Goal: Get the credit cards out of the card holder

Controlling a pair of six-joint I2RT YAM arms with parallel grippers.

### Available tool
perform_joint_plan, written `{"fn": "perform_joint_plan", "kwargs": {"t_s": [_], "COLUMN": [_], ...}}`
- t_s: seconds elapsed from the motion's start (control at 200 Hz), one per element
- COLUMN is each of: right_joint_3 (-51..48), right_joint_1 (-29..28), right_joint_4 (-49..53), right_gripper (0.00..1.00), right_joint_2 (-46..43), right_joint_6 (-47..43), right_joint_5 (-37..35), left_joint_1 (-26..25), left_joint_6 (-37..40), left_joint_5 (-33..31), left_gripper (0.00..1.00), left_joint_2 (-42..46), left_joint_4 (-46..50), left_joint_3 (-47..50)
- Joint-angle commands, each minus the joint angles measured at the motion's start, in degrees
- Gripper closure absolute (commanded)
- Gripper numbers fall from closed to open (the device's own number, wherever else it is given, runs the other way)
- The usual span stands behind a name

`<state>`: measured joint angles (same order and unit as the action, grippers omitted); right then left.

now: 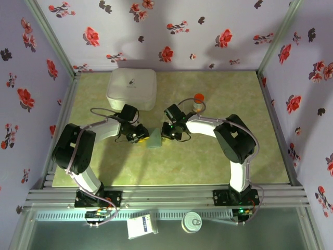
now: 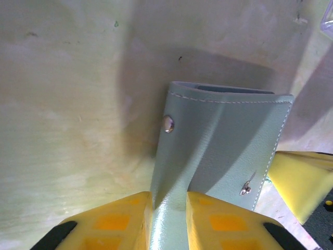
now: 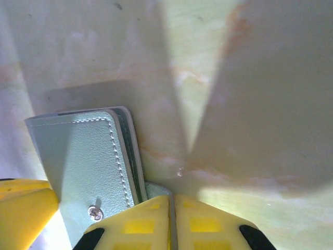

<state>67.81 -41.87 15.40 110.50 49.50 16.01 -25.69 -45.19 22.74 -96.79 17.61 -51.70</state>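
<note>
The grey-teal card holder (image 1: 154, 139) lies folded on the green table between my two grippers. My left gripper (image 1: 141, 136) is partly open around one flap of it, and the soft material is between the yellow fingers (image 2: 169, 200). The holder's stitched panel with its metal snaps (image 2: 223, 140) stretches away from that gripper. My right gripper (image 1: 167, 134) has its fingers pressed together (image 3: 172, 200) on a thin grey-teal corner next to the holder's stitched edge (image 3: 83, 161). The credit cards are hidden.
A white rounded square box (image 1: 131, 88) stands at the back left. An orange-capped bottle (image 1: 198, 101) stands just behind the right arm. A tin (image 1: 192, 222) and a small packet (image 1: 141, 226) lie below the table's near edge. Floral walls enclose three sides.
</note>
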Motion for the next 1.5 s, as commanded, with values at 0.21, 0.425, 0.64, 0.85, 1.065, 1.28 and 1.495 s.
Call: {"fn": "perform_joint_plan", "kwargs": {"t_s": [0.21,0.425,0.64,0.85,1.065,1.28,1.495], "right_joint_3": [1.23,2.56,4.36,6.75,9.16,10.82,12.97], "right_joint_1": [0.29,0.29,0.29,0.29,-0.04,-1.35,-3.53], "right_joint_4": [10.18,15.86,19.82,22.65,23.79,23.29,22.51], "right_gripper": [0.98,1.0,1.0,1.0,1.0,1.0,1.0], "right_joint_2": [-6.67,-9.13,-10.57,-11.0,-11.34,-11.37,-10.57], "right_joint_6": [-5.92,-10.34,-11.83,-11.54,-10.17,-6.76,-4.33], "right_joint_5": [-6.39,-6.78,-7.14,-8.14,-9.04,-10.27,-11.89], "left_joint_1": [0.73,0.86,1.26,1.54,1.87,2.05,2.11], "left_joint_6": [-0.52,-0.51,-0.34,-0.51,-0.26,0.41,0.48], "left_joint_5": [-0.26,-0.66,-0.36,-0.34,-0.29,0.25,1.27], "left_gripper": [0.78,0.81,0.81,0.82,0.81,0.82,0.81], "left_joint_2": [1.43,2.27,3.82,6.24,7.49,7.35,7.29], "left_joint_4": [0.56,0.21,-0.11,-0.57,-0.47,-0.48,-0.85], "left_joint_3": [-2.64,-3.58,-4.37,-4.29,-4.2,-4.03,-3.96]}}
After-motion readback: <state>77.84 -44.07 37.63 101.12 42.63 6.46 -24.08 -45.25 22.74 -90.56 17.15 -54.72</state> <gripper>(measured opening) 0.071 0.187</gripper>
